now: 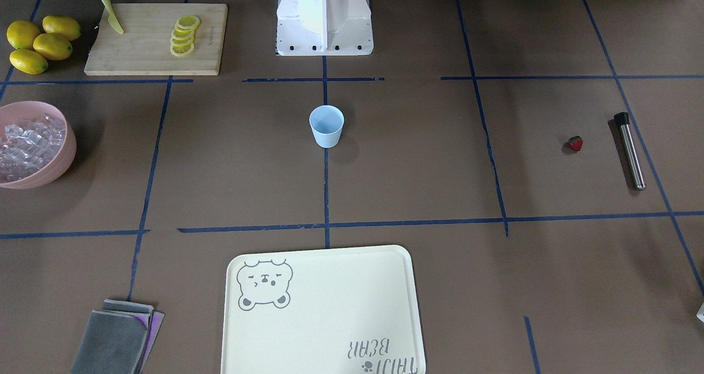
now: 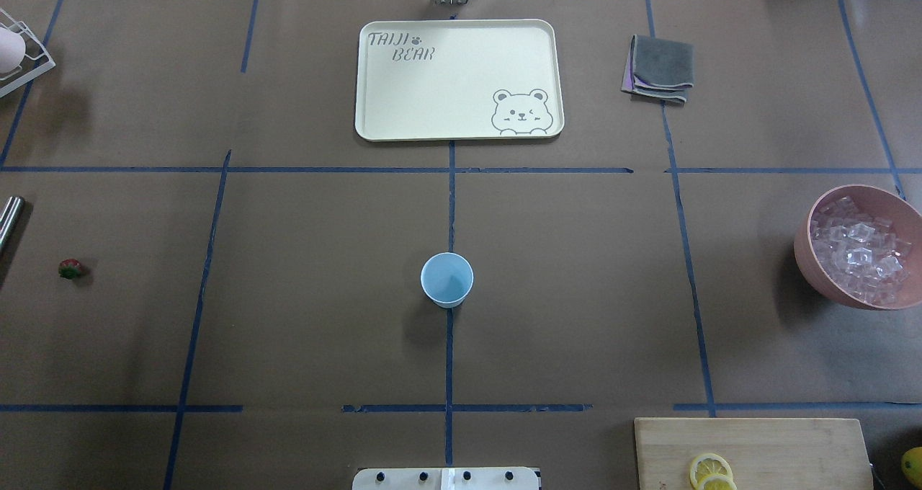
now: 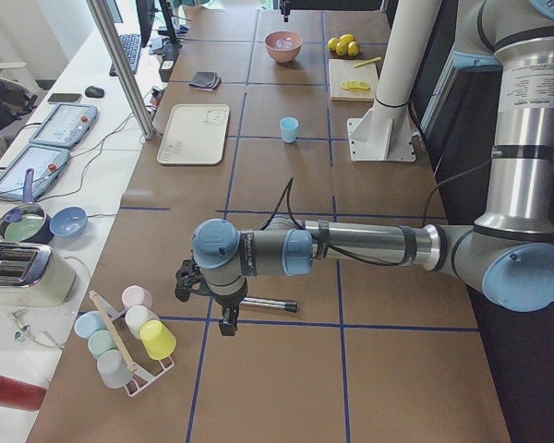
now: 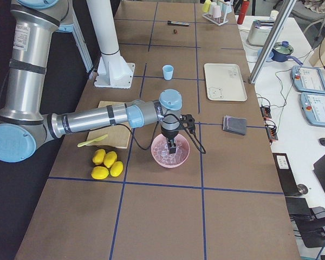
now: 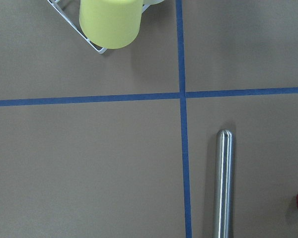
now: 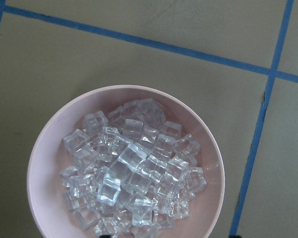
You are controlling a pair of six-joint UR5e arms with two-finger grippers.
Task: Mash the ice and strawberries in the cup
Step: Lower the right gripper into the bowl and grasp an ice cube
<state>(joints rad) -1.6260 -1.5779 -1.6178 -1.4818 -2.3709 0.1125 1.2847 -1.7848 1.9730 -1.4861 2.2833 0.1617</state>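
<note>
Brown-papered table (image 2: 324,331), blue tape grid. At centre the cup (image 2: 446,279) stood upright and looked empty. The ice (image 6: 131,173) sat heaped in the pink bowl (image 6: 49,148), straight below the right gripper (image 4: 172,151), so I judged the right arm nearer it. The strawberry (image 1: 575,143) lay far left, just beside the steel rod (image 1: 630,153), near the left gripper (image 3: 227,325). I couldn't tell either gripper's opening from the side views. The tray (image 2: 446,86) read "TAIJI BEAR"; print on the board (image 1: 148,44) was unreadable.
</note>
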